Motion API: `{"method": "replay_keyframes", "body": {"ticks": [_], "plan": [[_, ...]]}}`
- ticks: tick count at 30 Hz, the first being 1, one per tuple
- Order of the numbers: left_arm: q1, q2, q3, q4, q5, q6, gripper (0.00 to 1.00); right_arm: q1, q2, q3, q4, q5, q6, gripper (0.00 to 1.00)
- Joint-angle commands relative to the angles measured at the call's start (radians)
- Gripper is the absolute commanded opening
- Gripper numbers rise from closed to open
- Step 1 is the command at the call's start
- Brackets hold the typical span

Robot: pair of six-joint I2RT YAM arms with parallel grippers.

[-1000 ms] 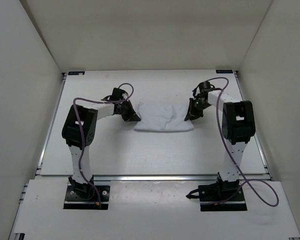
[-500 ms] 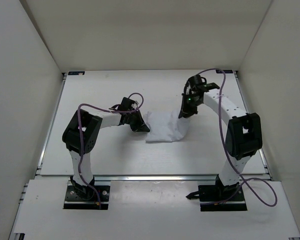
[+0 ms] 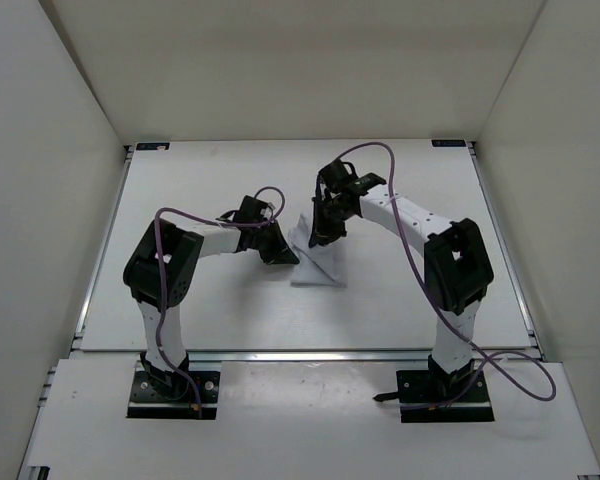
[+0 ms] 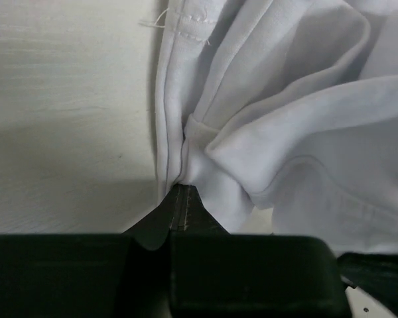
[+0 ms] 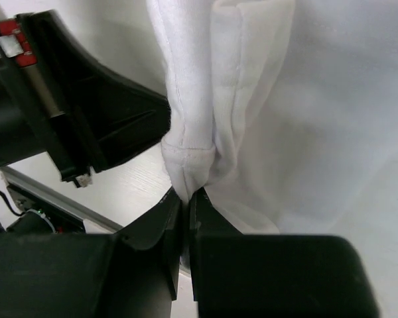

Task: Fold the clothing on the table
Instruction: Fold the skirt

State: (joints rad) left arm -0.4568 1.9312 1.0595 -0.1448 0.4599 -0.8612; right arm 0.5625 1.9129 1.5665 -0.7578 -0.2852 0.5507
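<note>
White cloth, the clothing (image 3: 318, 264), sits a little beyond the middle of the table (image 3: 210, 310), gathered into a small heap between the two arms. From above, its lower part lies flat on the table while its upper part rises in a slanted fold toward the right fingers (image 3: 320, 236).

The left fingers (image 3: 283, 254) are low at the table, at the left edge of the clothing. In the left wrist view they (image 4: 180, 193) are pressed together on a stitched hem, pinching it. The hem runs straight away from the fingertips, and thick soft folds of the clothing (image 4: 285, 119) bunch up to the right of it. A loose thread (image 4: 156, 20) sticks out near the top of the hem, and bare table (image 4: 66, 132) shows to the left.

The right fingers come in from the far right side and end up just beside the left fingers, above the heap. In the right wrist view they (image 5: 186, 202) are closed on a rolled, seamed end of the clothing (image 5: 192, 99), pinching it. More of the fabric spreads out wide to the right. The black body of the left arm (image 5: 73, 126) fills the left of that view, close to the pinched end, with a metal rail (image 5: 33, 185) below it.

Purple cables (image 3: 380, 160) loop over both arms. White walls (image 3: 50, 200) stand around the table.
</note>
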Motion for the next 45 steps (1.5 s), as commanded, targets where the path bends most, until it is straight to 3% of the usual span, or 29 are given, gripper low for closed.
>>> {"method": "replay_keyframes", "body": {"ticks": [1, 4, 9, 13, 19, 26, 31, 42, 45], "plan": [[0.007, -0.034, -0.05, -0.068, -0.046, 0.021, 0.0, -0.039, -0.024, 0.047, -0.018, 0.044, 0.002, 0.01], [0.017, -0.076, -0.056, -0.067, -0.032, 0.014, 0.0, -0.16, -0.144, -0.061, 0.001, 0.058, -0.002, 0.0], [0.017, -0.156, -0.033, -0.095, -0.021, 0.024, 0.0, -0.396, -0.305, -0.443, 0.236, -0.115, 0.006, 0.0], [-0.003, -0.241, -0.004, -0.108, -0.041, 0.008, 0.0, -0.464, -0.305, -0.546, 0.284, -0.141, 0.003, 0.0], [-0.098, -0.227, 0.092, -0.036, -0.009, -0.059, 0.0, -0.46, -0.244, -0.556, 0.249, -0.062, 0.02, 0.0], [-0.204, 0.017, 0.311, -0.065, -0.029, -0.065, 0.0, -0.509, -0.241, -0.576, 0.244, -0.063, 0.0, 0.0], [-0.186, 0.19, 0.44, -0.156, -0.038, -0.004, 0.0, -0.549, -0.252, -0.586, 0.241, -0.074, -0.029, 0.0], [-0.178, 0.337, 0.464, -0.18, -0.127, -0.012, 0.0, -0.487, -0.265, -0.441, 0.118, -0.071, -0.113, 0.01], [-0.178, 0.28, 0.343, -0.139, -0.164, -0.013, 0.0, -0.475, -0.265, -0.399, 0.083, -0.086, -0.124, 0.0]]}}
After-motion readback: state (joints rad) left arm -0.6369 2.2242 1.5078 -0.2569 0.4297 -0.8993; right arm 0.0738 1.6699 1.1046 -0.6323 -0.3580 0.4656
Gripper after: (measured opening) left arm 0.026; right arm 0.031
